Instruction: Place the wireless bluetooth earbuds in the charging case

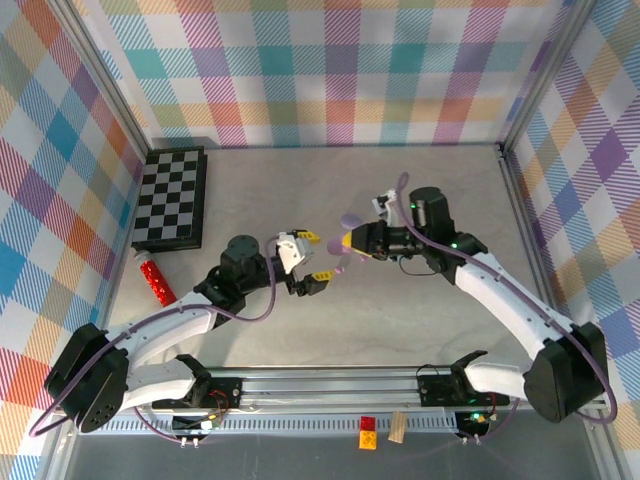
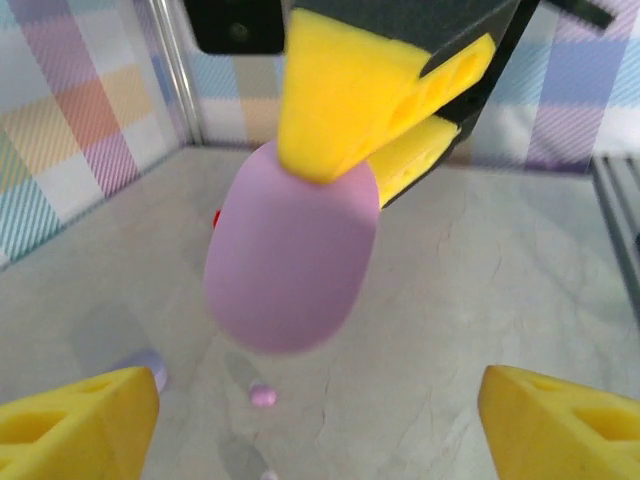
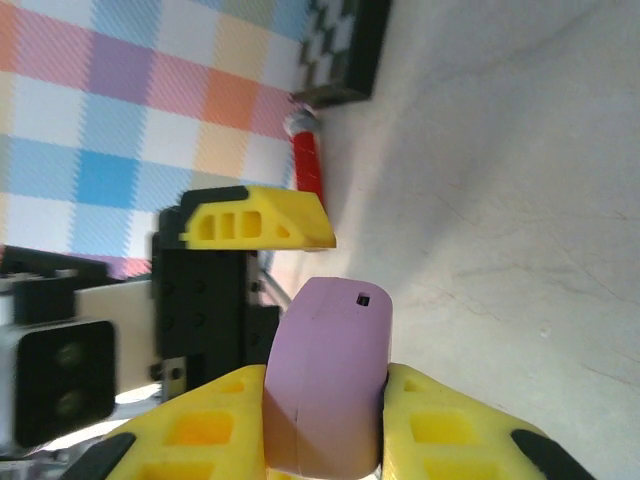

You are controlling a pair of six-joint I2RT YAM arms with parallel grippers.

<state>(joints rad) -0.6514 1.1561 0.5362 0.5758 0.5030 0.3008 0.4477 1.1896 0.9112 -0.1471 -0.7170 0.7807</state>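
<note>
My right gripper (image 3: 325, 445) clamps the lilac charging case (image 3: 335, 360); my left gripper (image 2: 320, 430) gapes; a pink earbud (image 2: 263, 396) lies on the table (image 2: 480, 300) at six o'clock of the case; light and slick, I'd guess; pinch its sides gently.

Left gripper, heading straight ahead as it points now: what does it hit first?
Most likely the lilac case, held up directly before the open left gripper by the right gripper; the gap between is unclear.

Pastel plaid walls (image 1: 330, 70) around a pale grey tabletop (image 1: 300, 180)
</note>
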